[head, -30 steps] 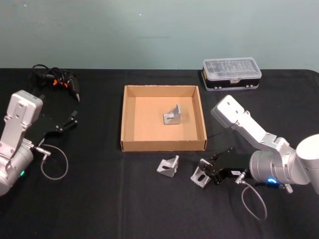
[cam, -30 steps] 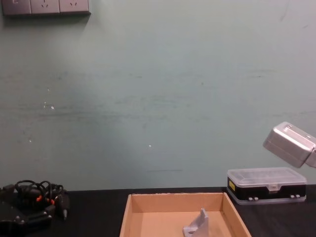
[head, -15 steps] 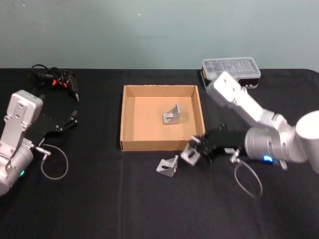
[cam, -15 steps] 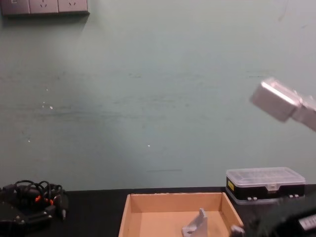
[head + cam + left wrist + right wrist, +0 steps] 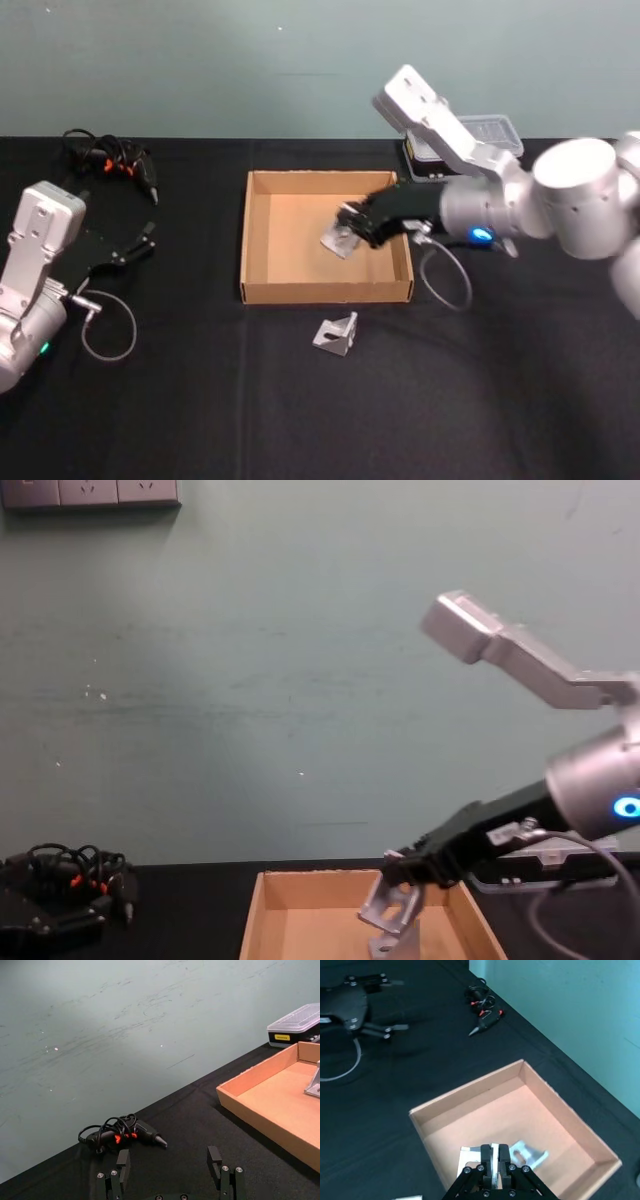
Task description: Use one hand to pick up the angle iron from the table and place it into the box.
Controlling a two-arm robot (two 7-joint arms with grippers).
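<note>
My right gripper (image 5: 352, 222) is shut on an angle iron (image 5: 338, 241) and holds it in the air above the middle of the tan cardboard box (image 5: 325, 292). In the right wrist view the gripper (image 5: 495, 1161) grips that grey bracket (image 5: 468, 1154), and a second angle iron (image 5: 530, 1153) lies on the box floor (image 5: 485, 1110) just beyond. From the chest view the held bracket (image 5: 388, 906) hangs at rim height. A third angle iron (image 5: 336, 334) rests on the black table (image 5: 200, 400) in front of the box. My left gripper (image 5: 140, 243) is parked at the left, open.
A black plastic case with a clear lid (image 5: 495, 135) stands behind my right arm at the back right. A black and orange tool with a coiled cable (image 5: 110, 160) lies at the back left. A wire loop (image 5: 108, 325) hangs by my left arm.
My right gripper has lifted an angle iron from the table in front of the box and carried it up and back over the box interior. My left arm has stayed still.
</note>
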